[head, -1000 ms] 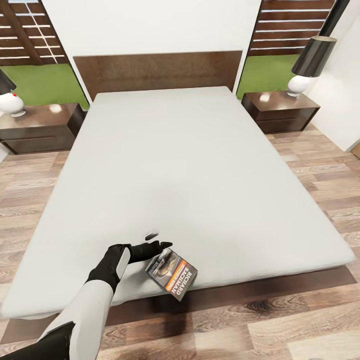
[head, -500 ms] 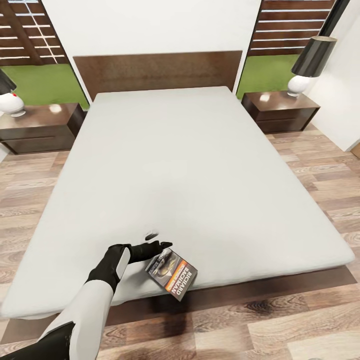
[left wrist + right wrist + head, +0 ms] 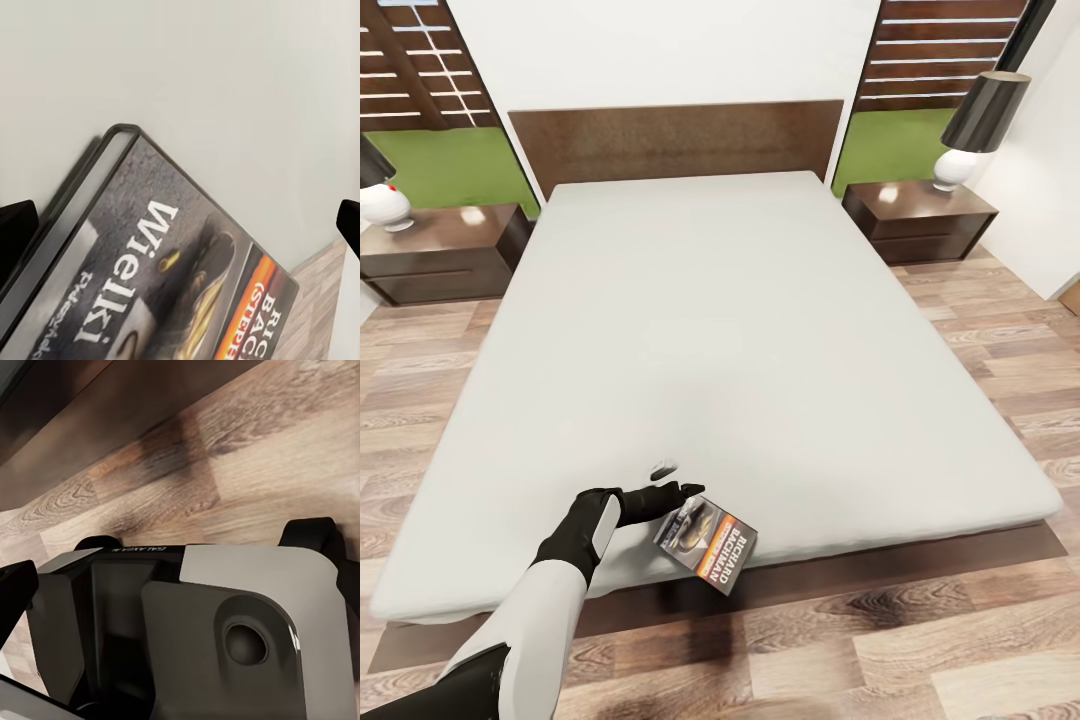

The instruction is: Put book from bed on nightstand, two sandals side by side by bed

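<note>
The book [image 3: 708,545], dark-covered with an orange band and "RICHARD BACHMAN" in white, rests tilted over the foot edge of the bed [image 3: 760,320]. My left gripper [image 3: 665,485] is open above its upper corner, just over the pale mattress. The left wrist view has the book [image 3: 165,277] up close, cover facing the camera, between dark fingertips [image 3: 15,229] at the picture's sides. Two nightstands flank the headboard, one on the left [image 3: 435,255] and one on the right [image 3: 920,220]. My right gripper [image 3: 180,585] points at my own grey body and the plank floor, fingers apart.
Each nightstand carries a lamp with a white base and black shade, left [image 3: 382,205] and right [image 3: 970,130]. Wood-plank floor [image 3: 980,330] runs along both sides of the bed and below its foot. A white wall [image 3: 1050,200] stands at the right.
The whole picture has shifted slightly, so the camera moved: the bed's foot edge sits a little higher. The book stays on the bed's foot edge by my left gripper, which holds the same place.
</note>
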### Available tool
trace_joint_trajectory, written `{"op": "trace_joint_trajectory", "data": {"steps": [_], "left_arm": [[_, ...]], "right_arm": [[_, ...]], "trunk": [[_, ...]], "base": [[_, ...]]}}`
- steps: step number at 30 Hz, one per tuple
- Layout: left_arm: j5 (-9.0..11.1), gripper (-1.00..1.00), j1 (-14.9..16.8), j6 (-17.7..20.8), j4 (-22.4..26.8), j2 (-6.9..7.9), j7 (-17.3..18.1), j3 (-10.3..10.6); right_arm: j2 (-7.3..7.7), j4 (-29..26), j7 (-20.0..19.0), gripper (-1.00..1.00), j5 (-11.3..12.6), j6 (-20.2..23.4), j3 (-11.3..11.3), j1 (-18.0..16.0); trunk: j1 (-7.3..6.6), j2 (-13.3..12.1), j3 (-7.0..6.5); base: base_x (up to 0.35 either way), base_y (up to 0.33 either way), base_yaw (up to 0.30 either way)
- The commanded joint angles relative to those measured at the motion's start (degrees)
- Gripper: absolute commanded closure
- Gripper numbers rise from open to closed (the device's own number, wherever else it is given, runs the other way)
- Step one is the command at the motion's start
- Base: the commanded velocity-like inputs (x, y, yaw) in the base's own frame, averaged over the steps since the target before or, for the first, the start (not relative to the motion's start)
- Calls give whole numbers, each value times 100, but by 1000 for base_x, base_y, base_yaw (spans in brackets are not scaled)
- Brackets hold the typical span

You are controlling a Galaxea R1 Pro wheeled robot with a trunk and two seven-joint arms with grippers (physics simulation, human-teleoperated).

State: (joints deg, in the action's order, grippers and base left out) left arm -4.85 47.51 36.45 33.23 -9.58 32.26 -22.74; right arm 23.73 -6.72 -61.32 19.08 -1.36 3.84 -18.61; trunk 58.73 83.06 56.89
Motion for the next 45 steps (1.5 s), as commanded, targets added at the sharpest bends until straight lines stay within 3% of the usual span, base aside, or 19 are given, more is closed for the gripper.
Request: {"op": "trace_joint_trajectory", "data": {"steps": [1,31,45], "left_arm": [[-52,-100,4,37,8,-9,43,-47],[-52,-100,4,37,8,-7,40,-47],[-52,-100,4,37,8,-5,35,-48]], "right_arm": [[0,4,-20,-100,-36,-14,38,-4],[0,4,-22,-100,-36,-19,32,-3],[2,6,-20,-100,-36,-15,38,-2]], "trunk": [[0,2,4],[0,2,4],[-308,-559,-248]], "base": [[-3,0,0],[0,0,0],[0,0,0]]}}
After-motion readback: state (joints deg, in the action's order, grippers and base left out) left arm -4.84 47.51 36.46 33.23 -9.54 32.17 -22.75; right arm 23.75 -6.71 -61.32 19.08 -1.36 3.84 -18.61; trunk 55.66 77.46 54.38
